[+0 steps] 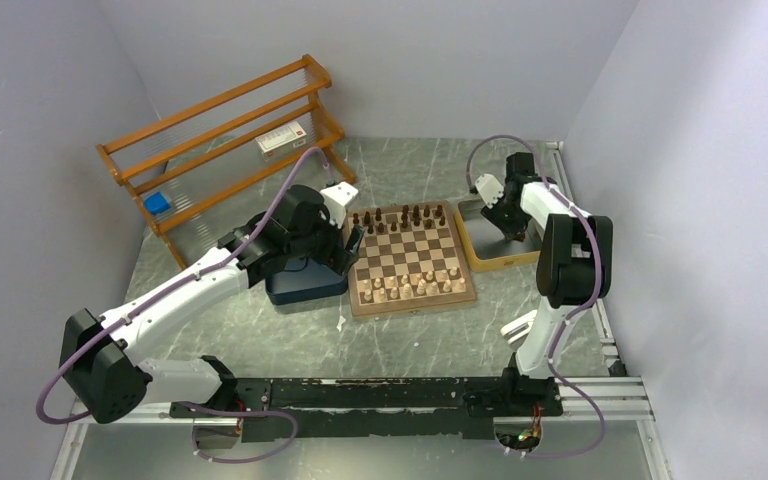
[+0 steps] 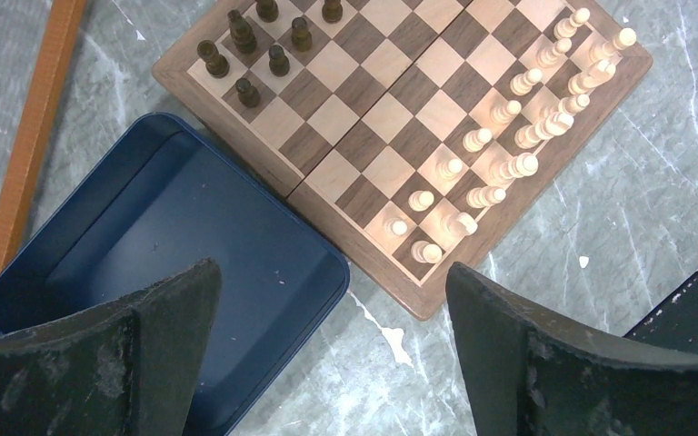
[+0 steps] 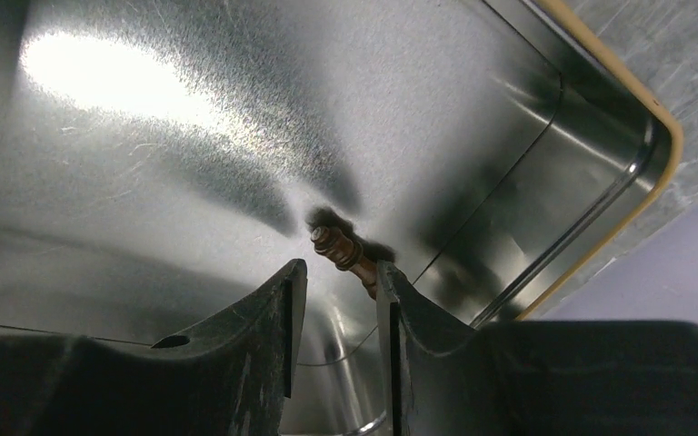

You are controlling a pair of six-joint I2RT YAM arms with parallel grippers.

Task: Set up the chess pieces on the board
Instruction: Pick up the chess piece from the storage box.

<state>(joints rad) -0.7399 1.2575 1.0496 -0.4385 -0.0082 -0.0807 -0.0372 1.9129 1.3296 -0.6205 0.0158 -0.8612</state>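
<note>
The board (image 1: 412, 262) lies mid-table, with dark brown chess pieces (image 1: 406, 215) on its far rows and cream ones on its near rows. The left wrist view shows several dark chess pieces (image 2: 256, 50) on the board (image 2: 363, 118). My left gripper (image 2: 332, 272) hangs wide open and empty over the blue tray's corner, beside the board. My right gripper (image 3: 339, 270) is down inside the metal tray (image 3: 236, 118). Its jaws are narrowly apart with nothing between them. One dark brown piece (image 3: 336, 247) lies tilted just past the fingertips, its base hidden behind the right finger (image 3: 391, 300).
An empty dark blue tray (image 2: 145, 263) sits left of the board. The yellow-rimmed metal tray (image 1: 488, 262) sits on the board's right. A wooden rack (image 1: 222, 140) leans at the back left. Cream pieces (image 2: 518, 118) fill the board's near rows.
</note>
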